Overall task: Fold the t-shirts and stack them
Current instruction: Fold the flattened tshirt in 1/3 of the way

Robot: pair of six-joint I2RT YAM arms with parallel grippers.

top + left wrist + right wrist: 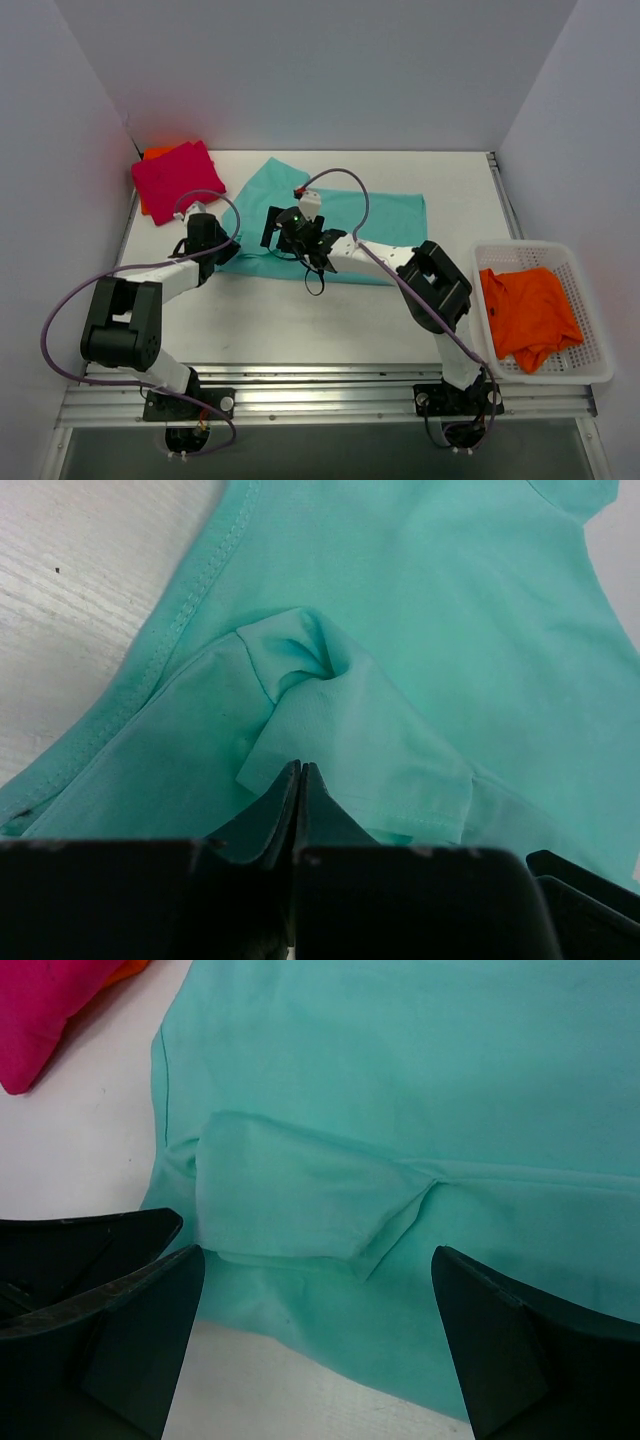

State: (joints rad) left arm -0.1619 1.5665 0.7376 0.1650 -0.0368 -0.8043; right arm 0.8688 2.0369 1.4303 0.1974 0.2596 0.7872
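A teal t-shirt (380,225) lies spread flat in the middle of the table. My left gripper (222,248) sits at its near left edge. In the left wrist view the jaws (300,768) are pressed together, empty, just above a folded-over sleeve flap of the teal t-shirt (430,610). My right gripper (272,230) hovers over the shirt's left half. Its jaws (318,1260) stand wide open above the same sleeve flap of the teal t-shirt (420,1070), holding nothing. A folded magenta-pink t-shirt (178,178) lies on a folded orange t-shirt (150,155) at the back left.
A white basket (540,247) at the right table edge holds a crumpled orange t-shirt (528,312). The pink stack (45,1010) lies just left of the teal shirt's far corner. Grey walls enclose the table on three sides. Purple cables loop off both arms.
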